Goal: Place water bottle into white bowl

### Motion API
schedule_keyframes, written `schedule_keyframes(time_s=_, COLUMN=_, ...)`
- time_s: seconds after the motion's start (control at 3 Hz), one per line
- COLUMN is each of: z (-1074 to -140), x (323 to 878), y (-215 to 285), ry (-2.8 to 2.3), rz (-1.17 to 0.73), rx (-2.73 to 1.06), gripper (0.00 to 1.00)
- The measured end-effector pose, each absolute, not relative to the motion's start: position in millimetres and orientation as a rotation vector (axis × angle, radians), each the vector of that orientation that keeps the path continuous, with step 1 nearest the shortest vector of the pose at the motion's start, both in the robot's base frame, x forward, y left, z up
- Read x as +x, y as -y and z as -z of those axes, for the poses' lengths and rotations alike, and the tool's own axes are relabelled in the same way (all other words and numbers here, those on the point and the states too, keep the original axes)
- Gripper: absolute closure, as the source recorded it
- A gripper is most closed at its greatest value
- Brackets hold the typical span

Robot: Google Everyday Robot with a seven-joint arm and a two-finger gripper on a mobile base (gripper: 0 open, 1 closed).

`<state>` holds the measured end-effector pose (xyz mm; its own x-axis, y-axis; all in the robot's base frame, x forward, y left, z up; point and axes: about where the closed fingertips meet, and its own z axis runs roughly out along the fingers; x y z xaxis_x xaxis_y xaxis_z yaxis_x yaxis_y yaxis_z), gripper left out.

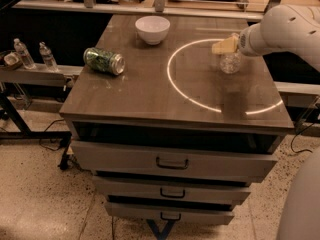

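Camera view, single frame. The white arm [286,28] is reaching in from the right edge over the back right part of the cabinet top [145,96]. The gripper [226,46] is sitting at the arm's tip with its pale yellowish fingers [223,46] pointing left. They are closing around the upper part of the water bottle [230,63].

The bottle is standing roughly upright below the gripper, and its clear ribbed body is showing. Its cap is hidden behind the gripper. Whether its base is touching the top cannot be told.

The bottle is sitting inside the bright ring of light [172,79] on the top, near the ring's upper right arc. The white bowl [152,29] is standing upright at the back centre of the top, just outside the ring and well apart from the bottle.

The green can [104,61] is lying on its side near the left edge. Two small clear bottles [22,53] are standing on a side shelf [37,74] left of the cabinet. Three drawers [172,162] are showing below the top, all pulled slightly forward.
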<state>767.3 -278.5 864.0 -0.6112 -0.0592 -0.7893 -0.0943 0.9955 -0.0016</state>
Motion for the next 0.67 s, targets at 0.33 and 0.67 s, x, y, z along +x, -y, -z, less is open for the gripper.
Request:
schedule_keyframes(time_s=0.33, z=-868, x=768, y=262, ry=-2.228, rz=-0.075, rx=-0.15, gripper=0.41)
schedule_keyframes(time_s=0.67, z=-885, x=771, y=242, ry=-2.211, rz=-0.101, rx=-0.214, gripper=0.72)
